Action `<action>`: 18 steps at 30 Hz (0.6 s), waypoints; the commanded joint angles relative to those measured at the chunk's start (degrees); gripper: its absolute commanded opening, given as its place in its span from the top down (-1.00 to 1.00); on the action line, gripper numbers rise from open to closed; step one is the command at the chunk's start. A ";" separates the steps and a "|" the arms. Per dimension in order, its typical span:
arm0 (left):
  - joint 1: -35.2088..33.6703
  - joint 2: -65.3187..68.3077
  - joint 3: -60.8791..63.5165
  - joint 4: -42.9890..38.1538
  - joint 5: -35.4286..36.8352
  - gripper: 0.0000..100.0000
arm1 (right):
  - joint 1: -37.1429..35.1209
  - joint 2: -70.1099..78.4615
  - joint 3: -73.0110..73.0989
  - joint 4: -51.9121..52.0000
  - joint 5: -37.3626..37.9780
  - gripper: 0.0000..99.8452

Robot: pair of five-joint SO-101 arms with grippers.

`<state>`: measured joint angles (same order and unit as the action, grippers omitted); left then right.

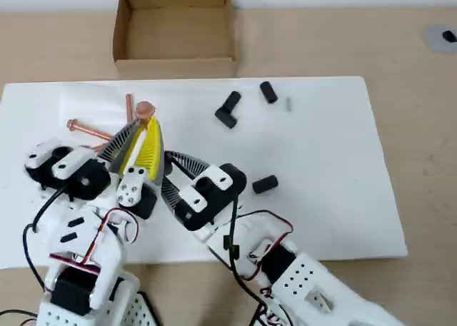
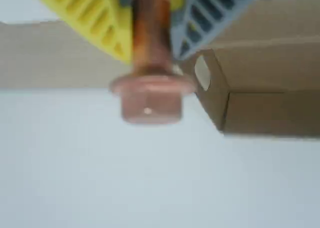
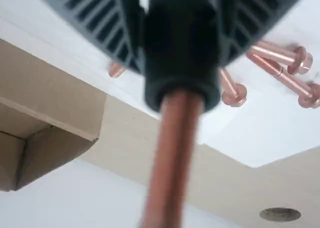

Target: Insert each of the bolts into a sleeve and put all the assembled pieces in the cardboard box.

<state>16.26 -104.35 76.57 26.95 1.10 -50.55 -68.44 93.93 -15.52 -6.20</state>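
Note:
My left gripper point(image 1: 143, 124) is shut on a copper bolt point(image 2: 150, 101) just behind its flanged head, between the yellow finger point(image 2: 90, 18) and the grey finger point(image 2: 210, 13). The bolt head point(image 1: 145, 110) points toward the cardboard box point(image 1: 175, 30). My right gripper point(image 3: 180, 38) is shut on a black sleeve point(image 3: 180, 53), and a copper shaft point(image 3: 170, 158) runs out of the sleeve's end. In the high view the right gripper point(image 1: 164, 170) sits close beside the left one over the white mat, with the sleeve hidden there.
Several loose bolts point(image 1: 89, 130) lie on the white mat point(image 1: 321, 197) left of the grippers. Four loose black sleeves point(image 1: 228, 108) point(image 1: 268, 92) point(image 1: 265, 185) lie toward the middle. The open box stands at the mat's far edge.

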 commanded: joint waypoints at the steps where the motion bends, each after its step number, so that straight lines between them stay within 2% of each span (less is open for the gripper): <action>1: -0.62 -0.57 0.26 -5.27 -0.26 0.99 | -0.22 -1.54 -0.57 -1.49 0.00 0.98; 4: -0.35 -0.57 1.76 -8.09 -0.26 0.99 | -0.22 -1.54 -0.57 -1.49 0.00 0.98; 10: -0.35 -0.57 2.90 -7.82 -0.26 0.99 | -0.22 -1.54 -0.57 -1.49 0.00 0.98; 18: -0.26 -0.57 2.20 -0.62 -0.18 0.99 | -0.13 -1.54 -0.57 -1.49 0.00 0.98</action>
<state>16.18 -104.44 79.74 23.96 1.10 -50.55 -68.44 93.93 -15.52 -6.20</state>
